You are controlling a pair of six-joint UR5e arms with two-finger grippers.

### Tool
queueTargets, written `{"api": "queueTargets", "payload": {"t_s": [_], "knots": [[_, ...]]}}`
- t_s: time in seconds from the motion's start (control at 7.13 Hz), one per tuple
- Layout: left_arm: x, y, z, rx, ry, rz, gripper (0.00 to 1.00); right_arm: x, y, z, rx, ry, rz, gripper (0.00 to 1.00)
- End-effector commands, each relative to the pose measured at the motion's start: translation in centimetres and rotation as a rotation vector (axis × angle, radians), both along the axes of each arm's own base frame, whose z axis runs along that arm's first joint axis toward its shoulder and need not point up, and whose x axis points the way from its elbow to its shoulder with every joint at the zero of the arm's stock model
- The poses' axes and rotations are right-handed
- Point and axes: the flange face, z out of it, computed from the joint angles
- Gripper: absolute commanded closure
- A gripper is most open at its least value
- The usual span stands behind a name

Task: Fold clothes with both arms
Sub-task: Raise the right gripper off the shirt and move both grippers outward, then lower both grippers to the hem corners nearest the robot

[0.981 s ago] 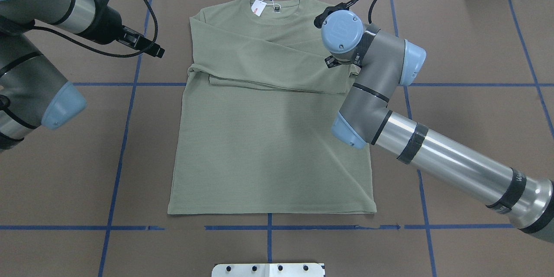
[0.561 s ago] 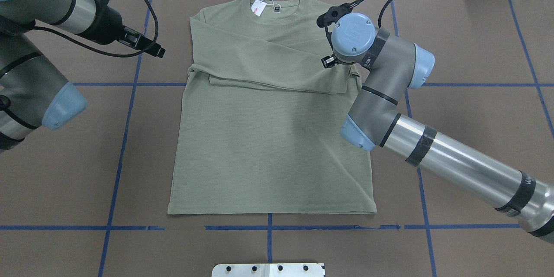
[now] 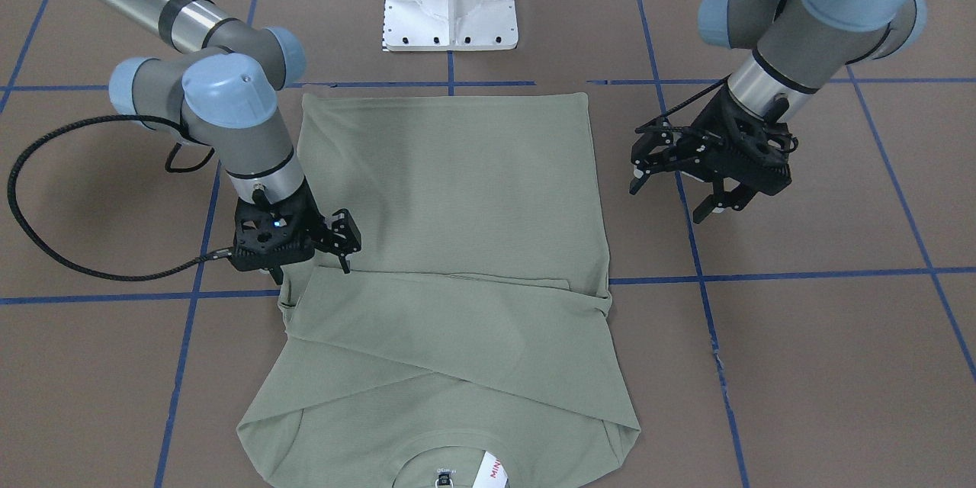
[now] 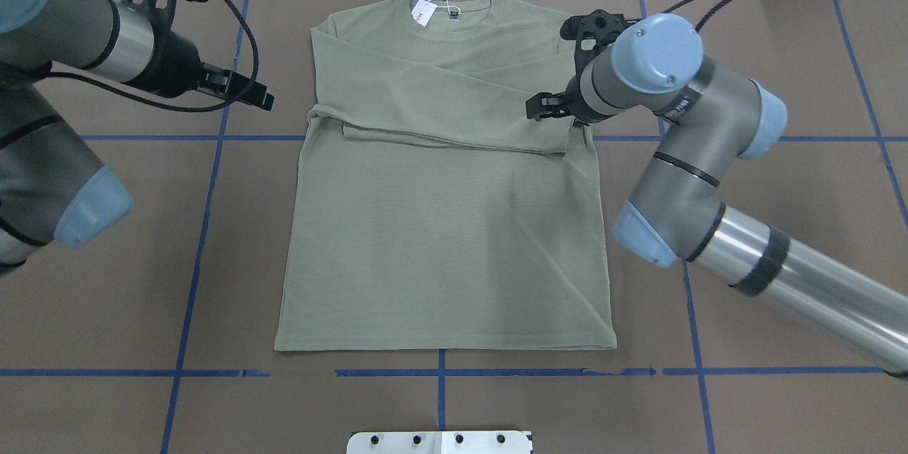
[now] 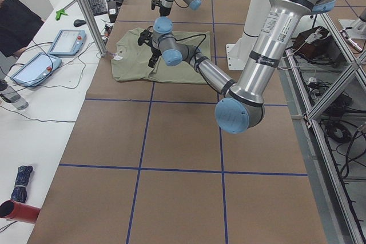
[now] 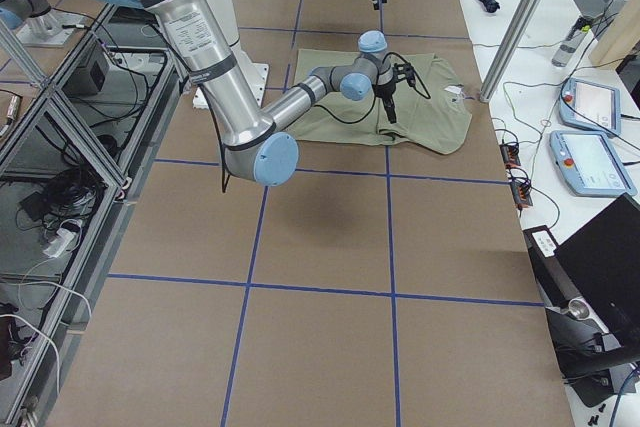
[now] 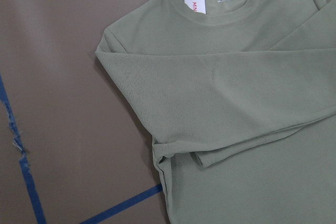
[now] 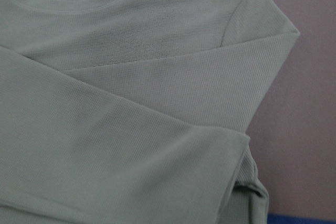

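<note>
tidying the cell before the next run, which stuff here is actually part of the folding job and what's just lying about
Part of the job:
- green shirt, flat on the table, sleeves folded across the chest
- left hand, open, beside the shirt
- right hand, at the shirt's edge

Just lying about:
- white pedestal base
- tablet controller on the side bench
- keyboard
- red cylinder

Raised and tilted downward: left tool (image 3: 671,197), jaws spread wide. Low, also tilted downward: right tool (image 3: 311,271), jaws apart. Both elbows bent.
</note>
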Motion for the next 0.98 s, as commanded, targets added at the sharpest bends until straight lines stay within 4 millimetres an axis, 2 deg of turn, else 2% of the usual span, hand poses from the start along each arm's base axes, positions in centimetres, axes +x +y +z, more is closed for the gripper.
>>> {"api": "queueTargets", "payload": {"t_s": [0.0,0.14,0.28,0.42,0.56,0.7,0.84], "knots": [[2.6,8.7,1.5,-0.137,0.097,-0.109,0.02,6.8,9.7,2.5,-0.133,-0.102,0.064,0.0],[4.1,12.0,3.4,-0.177,0.162,-0.132,0.05,8.0,13.7,3.0,-0.184,-0.123,0.069,0.01],[5.7,14.9,4.0,-0.291,0.212,-0.154,0.2,7.8,17.5,3.7,-0.223,-0.125,0.118,0.01],[7.7,17.9,3.8,-0.369,0.235,-0.171,0.24,6.6,21.2,4.2,-0.236,-0.156,0.161,0.02],[9.8,20.7,4.4,-0.4,0.231,-0.191,0.25,6.3,24.6,6.3,-0.229,-0.208,0.168,0.03],[11.2,23.0,5.6,-0.435,0.213,-0.195,0.25,6.8,27.0,8.0,-0.237,-0.256,0.187,0.05],[12.0,24.9,6.8,-0.441,0.192,-0.205,0.25,6.0,28.1,8.1,-0.223,-0.256,0.198,0.06]]}}
